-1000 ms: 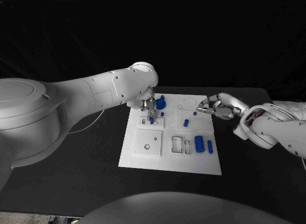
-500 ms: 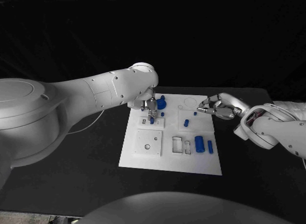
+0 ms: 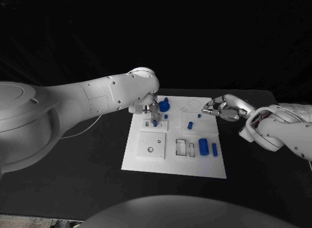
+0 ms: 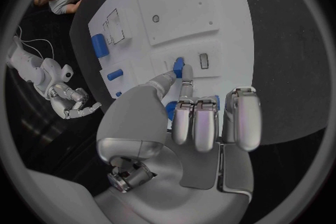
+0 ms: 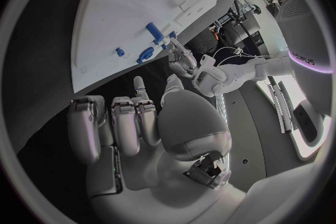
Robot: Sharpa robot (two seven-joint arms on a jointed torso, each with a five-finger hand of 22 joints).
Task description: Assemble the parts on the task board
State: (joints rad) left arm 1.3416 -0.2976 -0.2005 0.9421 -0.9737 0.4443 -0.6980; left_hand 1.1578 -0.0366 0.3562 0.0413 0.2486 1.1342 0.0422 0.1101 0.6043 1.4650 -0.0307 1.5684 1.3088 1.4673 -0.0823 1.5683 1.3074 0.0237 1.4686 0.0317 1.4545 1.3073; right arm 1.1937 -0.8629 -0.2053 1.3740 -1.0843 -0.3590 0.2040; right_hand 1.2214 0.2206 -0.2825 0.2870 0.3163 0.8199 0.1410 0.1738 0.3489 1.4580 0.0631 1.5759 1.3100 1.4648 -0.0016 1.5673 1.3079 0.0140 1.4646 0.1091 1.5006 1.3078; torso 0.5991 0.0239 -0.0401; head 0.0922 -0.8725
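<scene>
Barely anything moved: left hand (image 3: 152, 109) stays put, pinching small blue part (image 4: 179, 67) against task board (image 3: 173, 164) far-left corner. Right hand (image 3: 223, 109) curled in, holding nothing, hovering off board's far-right edge.

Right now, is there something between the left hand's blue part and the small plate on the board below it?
Nothing visible. The left hand holds the small blue part right at the small plate on the task board, beside its slot; no other piece lies between them.
</scene>
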